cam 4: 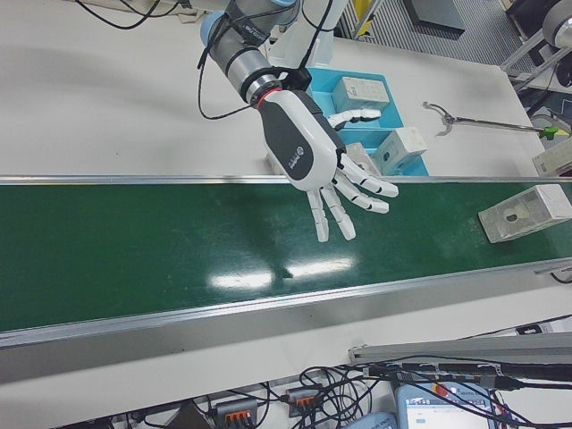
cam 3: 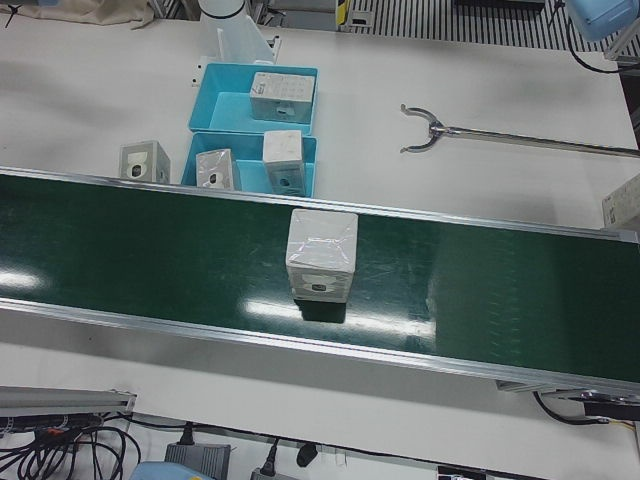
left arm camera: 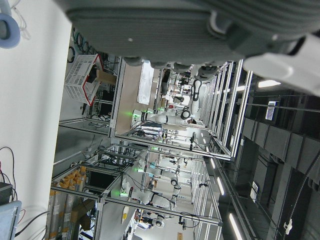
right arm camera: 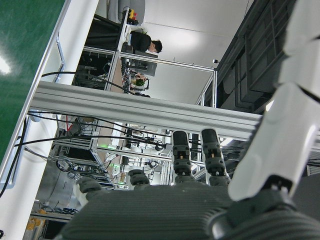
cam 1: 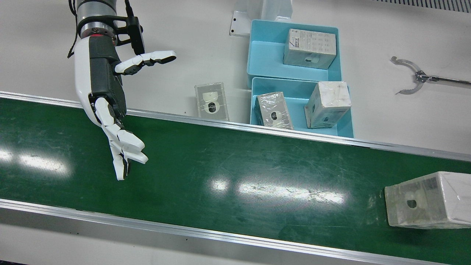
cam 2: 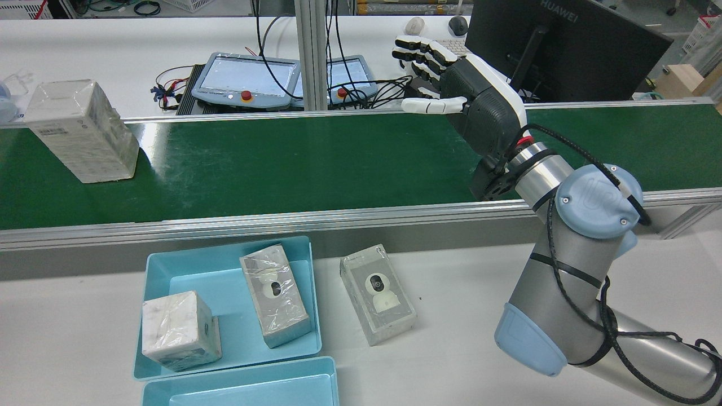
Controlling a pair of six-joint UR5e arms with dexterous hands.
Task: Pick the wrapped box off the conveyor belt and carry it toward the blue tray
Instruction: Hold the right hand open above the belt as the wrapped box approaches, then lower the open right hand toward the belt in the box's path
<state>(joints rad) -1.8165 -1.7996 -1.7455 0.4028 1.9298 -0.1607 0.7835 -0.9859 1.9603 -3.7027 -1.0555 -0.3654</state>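
The wrapped box (cam 1: 428, 200) stands on the green conveyor belt (cam 1: 235, 165), at the right edge of the front view. It also shows in the rear view (cam 2: 82, 132), the left-front view (cam 3: 322, 253) and the right-front view (cam 4: 525, 213). My right hand (cam 1: 106, 95) is open and empty, with fingers spread. It hovers over the belt's other end, far from the box, and shows in the rear view (cam 2: 468, 96) and the right-front view (cam 4: 322, 156). The blue tray (cam 1: 298, 105) beside the belt holds two wrapped boxes. Only the palm (left arm camera: 150, 30) of my left hand shows; it holds nothing.
A second blue tray (cam 1: 265, 59) behind the first holds one box. A loose wrapped box (cam 1: 211, 101) lies on the white table next to the trays. A long-handled grabber tool (cam 1: 408, 75) lies on the table beyond them. Aluminium rails edge the belt.
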